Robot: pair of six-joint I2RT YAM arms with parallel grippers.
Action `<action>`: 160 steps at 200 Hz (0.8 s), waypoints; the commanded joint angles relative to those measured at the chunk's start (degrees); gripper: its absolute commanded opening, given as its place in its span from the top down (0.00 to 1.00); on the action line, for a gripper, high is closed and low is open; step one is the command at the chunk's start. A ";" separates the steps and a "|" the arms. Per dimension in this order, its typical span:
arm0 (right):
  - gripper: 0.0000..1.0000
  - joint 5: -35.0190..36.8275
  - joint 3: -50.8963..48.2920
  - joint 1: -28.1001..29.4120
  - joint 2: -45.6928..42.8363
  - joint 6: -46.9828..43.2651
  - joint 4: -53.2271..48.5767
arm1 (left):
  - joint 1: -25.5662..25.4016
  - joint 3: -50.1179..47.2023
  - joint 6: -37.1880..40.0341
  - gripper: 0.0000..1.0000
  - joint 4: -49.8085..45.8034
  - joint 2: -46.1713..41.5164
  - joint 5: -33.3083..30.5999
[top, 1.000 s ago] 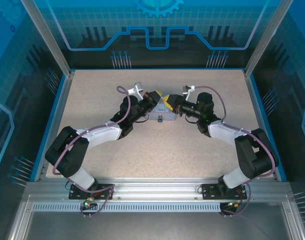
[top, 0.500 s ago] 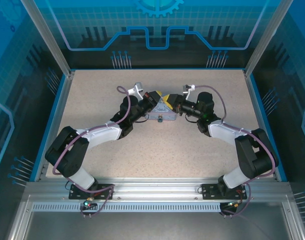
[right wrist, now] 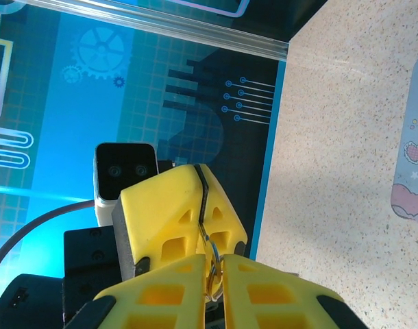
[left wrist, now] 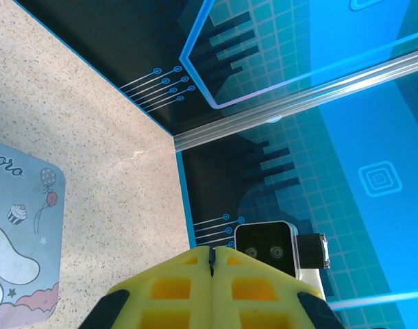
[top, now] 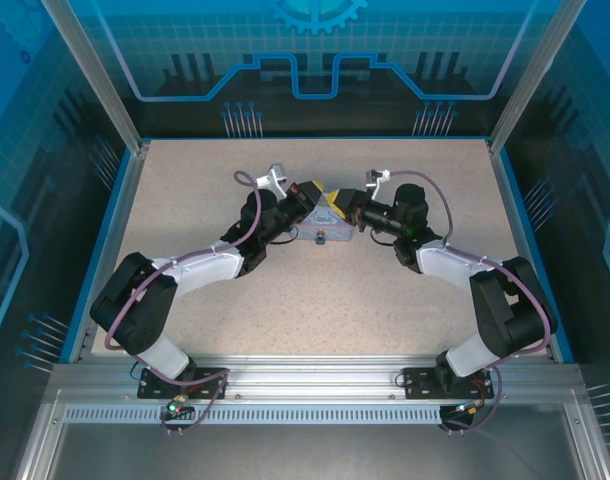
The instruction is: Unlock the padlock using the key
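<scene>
My two grippers meet tip to tip above the pale blue cartoon tin (top: 320,237), at the back middle of the table. The left gripper (top: 322,200) (left wrist: 212,255) is shut, and a thin dark sliver, apparently the key (left wrist: 211,260), is pinched in its seam. In the right wrist view the right gripper (right wrist: 214,266) (top: 332,204) is partly open around a small metal loop with brassy glints, apparently the padlock (right wrist: 212,269). A thin strand runs from that loop up into the left gripper's yellow fingers (right wrist: 168,212). The padlock's body is hidden.
The tin (left wrist: 17,233) (right wrist: 414,171) lies flat on the speckled tabletop (top: 315,300). A blue rim and dark enclosure walls (top: 315,110) stand close behind the grippers. Both arms reach inward from the near corners.
</scene>
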 commanded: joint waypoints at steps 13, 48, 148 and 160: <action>0.80 -0.78 1.45 -0.70 -0.03 -0.25 1.58 | -0.53 1.51 0.80 1.00 -1.15 0.01 1.24; 0.81 -0.87 1.41 -1.15 0.15 0.17 1.83 | -0.62 1.35 0.83 1.00 -1.15 0.03 1.18; 0.82 -1.83 1.57 -1.33 0.40 0.26 2.18 | -1.00 2.05 0.76 1.00 -1.41 0.75 1.24; 0.82 -1.81 1.66 -1.27 0.49 0.25 2.18 | -1.07 2.13 0.80 1.00 -1.48 0.76 1.16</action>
